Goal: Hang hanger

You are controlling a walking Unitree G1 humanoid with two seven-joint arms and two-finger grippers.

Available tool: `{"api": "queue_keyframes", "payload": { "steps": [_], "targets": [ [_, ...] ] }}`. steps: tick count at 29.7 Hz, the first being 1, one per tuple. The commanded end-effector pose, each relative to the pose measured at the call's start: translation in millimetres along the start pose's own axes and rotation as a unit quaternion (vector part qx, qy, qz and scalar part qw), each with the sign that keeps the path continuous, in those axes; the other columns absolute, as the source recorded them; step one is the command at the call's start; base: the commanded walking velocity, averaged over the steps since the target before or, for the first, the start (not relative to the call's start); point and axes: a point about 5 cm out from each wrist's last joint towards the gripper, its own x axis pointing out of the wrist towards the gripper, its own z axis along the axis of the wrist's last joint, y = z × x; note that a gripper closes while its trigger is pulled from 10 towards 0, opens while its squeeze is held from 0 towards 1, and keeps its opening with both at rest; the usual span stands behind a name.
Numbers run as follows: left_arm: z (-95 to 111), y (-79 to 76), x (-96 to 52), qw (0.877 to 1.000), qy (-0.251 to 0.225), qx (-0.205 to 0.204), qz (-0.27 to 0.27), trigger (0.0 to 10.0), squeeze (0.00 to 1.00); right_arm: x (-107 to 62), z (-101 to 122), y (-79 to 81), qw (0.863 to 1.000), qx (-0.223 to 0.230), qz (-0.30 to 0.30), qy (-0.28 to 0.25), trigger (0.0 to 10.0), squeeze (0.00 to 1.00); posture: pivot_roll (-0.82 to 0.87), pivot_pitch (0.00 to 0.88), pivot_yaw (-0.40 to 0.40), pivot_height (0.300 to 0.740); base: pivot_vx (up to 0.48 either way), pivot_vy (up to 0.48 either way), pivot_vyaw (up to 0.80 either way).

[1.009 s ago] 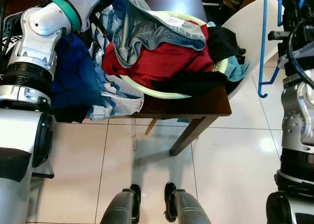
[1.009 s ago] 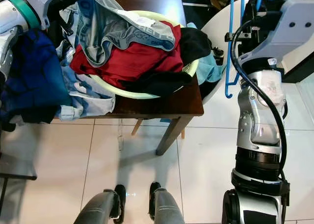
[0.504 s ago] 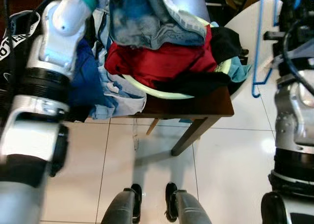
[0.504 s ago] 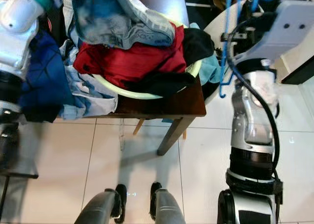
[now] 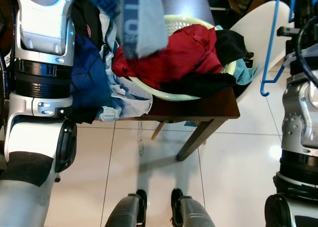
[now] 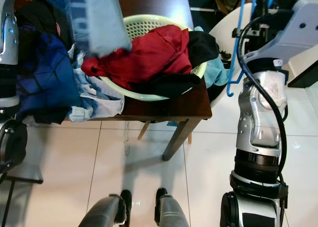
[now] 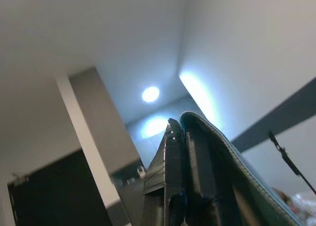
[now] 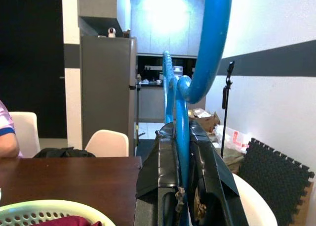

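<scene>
Blue hanger (image 8: 183, 112) is held clamped between the black fingers (image 8: 210, 161) of the right gripper (image 8: 181, 137), hook end up; in the left eye view it is seen at the upper right of the frame (image 5: 271, 43), hanging beside the white chair (image 5: 253, 23) and apart from the table. No rail or rod to hang it on can be made out, so the hanging itself is judged not yet done.

Left gripper (image 7: 183, 152) is raised toward the ceiling, closed on a light blue-grey garment (image 5: 141, 18) whose edge is seen along its fingers; the cloth is blurred at the top centre of the left eye view, lifted above the laundry basket (image 5: 198, 95).

Pale green basket sits on the dark wooden table (image 5: 208, 108), piled with a red garment (image 5: 174, 58) and a black one (image 5: 208, 83). Dark blue cloth (image 5: 87, 83) drapes off the table edge at the left.

Status, as a judgement: hanger picked up, garment picked up, the two not yet joined. Left: garment onto hanger, if intended, then hanger hooked onto a support.
</scene>
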Motion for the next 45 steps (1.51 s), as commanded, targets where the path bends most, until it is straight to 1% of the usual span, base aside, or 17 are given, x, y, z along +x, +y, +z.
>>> {"api": "queue_keyframes", "payload": {
  "steps": [1,2,3,5,6,11,14,24,29,31,33,35,38,40,41,44,45],
  "targets": [
    [-4.8,-3.2,-4.7,0.999,0.03,-0.031,0.0,10.0,0.0,-1.7,6.3,-6.0,1.0,-0.006,-0.012,-0.017,10.0,0.0,-0.03,0.061,0.061,0.74,0.0,0.0,0.0],
    [-13.0,-6.1,-12.3,0.994,0.068,-0.088,0.006,10.0,0.0,-1.4,6.5,-9.4,1.0,-0.005,-0.02,-0.016,10.0,0.0,-0.02,0.042,0.057,0.74,0.0,0.0,0.0],
    [-13.0,-6.1,-12.3,0.994,0.068,-0.088,0.006,10.0,0.0,-1.4,6.5,-9.4,1.0,-0.005,-0.02,-0.016,10.0,0.0,-0.02,0.042,0.057,0.74,0.0,0.0,0.0],
    [-17.4,-9.3,-18.4,0.985,0.085,-0.147,0.003,10.0,0.0,0.8,6.3,-15.7,0.999,0.0,-0.034,-0.015,10.0,0.0,-0.03,0.039,0.055,0.74,0.0,0.0,-0.8],
    [-17.2,-9.9,-18.5,0.985,0.081,-0.156,0.0,10.0,0.0,1.7,5.9,-17.4,0.999,0.003,-0.037,-0.014,10.0,0.0,-0.03,0.039,0.055,0.74,0.0,0.0,-0.8],
    [-19.5,-8.6,-8.9,0.986,0.076,-0.151,-0.009,10.0,0.0,2.8,5.0,-18.0,0.999,0.002,-0.04,-0.014,10.0,0.0,-0.03,0.039,0.056,0.74,0.0,0.0,-0.8],
    [-22.4,-7.3,-5.3,0.984,0.093,-0.155,-0.006,10.0,0.0,0.7,4.2,-18.7,0.999,0.0,-0.04,-0.011,10.0,0.0,-0.04,0.041,0.059,0.74,0.0,0.0,-0.8],
    [-32.6,-13.9,-15.7,0.974,0.142,-0.177,-0.01,10.0,0.0,-2.0,-0.2,-20.8,0.999,-0.004,-0.038,0.0,10.0,0.0,-0.05,0.053,0.064,0.74,0.0,0.0,-0.8],
    [-46.0,-24.3,-33.1,0.967,0.177,-0.185,-0.012,10.0,0.0,-6.1,-7.7,-18.4,0.999,-0.004,-0.032,0.017,10.0,0.0,-0.06,0.064,0.06,0.74,0.0,0.0,-0.8],
    [-55.0,-30.1,-50.8,0.961,0.206,-0.186,-0.014,10.0,0.0,-9.9,-12.9,-15.4,0.999,-0.003,-0.026,0.029,10.0,0.0,-0.06,0.071,0.056,0.74,0.0,0.0,-0.8],
    [-55.0,-30.1,-50.8,0.961,0.206,-0.186,-0.014,10.0,0.0,-9.9,-12.9,-15.4,0.999,-0.003,-0.026,0.029,10.0,0.0,-0.06,0.071,0.056,0.74,0.0,0.0,-0.8],
    [-59.6,-34.4,-65.3,0.954,0.234,-0.185,-0.017,10.0,0.0,-13.6,-17.2,-9.3,0.999,0.005,-0.019,0.04,10.0,0.0,-0.05,0.085,0.051,0.74,0.0,0.0,-0.8],
    [-61.2,-36.6,-72.5,0.951,0.247,-0.185,-0.02,10.0,0.0,-14.9,-18.6,-5.0,0.999,0.009,-0.014,0.043,10.0,0.0,-0.05,0.086,0.05,0.74,0.0,0.0,-0.8],
    [-66.0,-40.0,-88.2,0.944,0.275,-0.182,-0.024,10.0,0.0,-16.0,-20.5,2.7,0.999,0.017,-0.005,0.049,10.0,0.0,-0.05,0.093,0.048,0.74,0.0,0.0,-0.8],
    [-66.0,-40.0,-88.2,0.944,0.275,-0.182,-0.024,10.0,0.0,-16.0,-20.5,2.7,0.999,0.017,-0.005,0.049,10.0,0.0,-0.05,0.093,0.048,0.74,0.0,0.0,-0.8],
    [-76.1,-46.9,-117.2,0.929,0.321,-0.179,-0.034,10.0,0.0,-23.2,-28.9,17.8,0.997,0.036,0.012,0.068,10.0,0.0,-0.06,0.095,0.044,0.74,0.0,0.0,-0.8],
    [-76.1,-46.9,-117.2,0.929,0.321,-0.179,-0.034,10.0,0.0,-23.2,-28.9,17.8,0.997,0.036,0.012,0.068,10.0,0.0,-0.06,0.095,0.044,0.74,0.0,0.0,-0.8]
  ]
}}
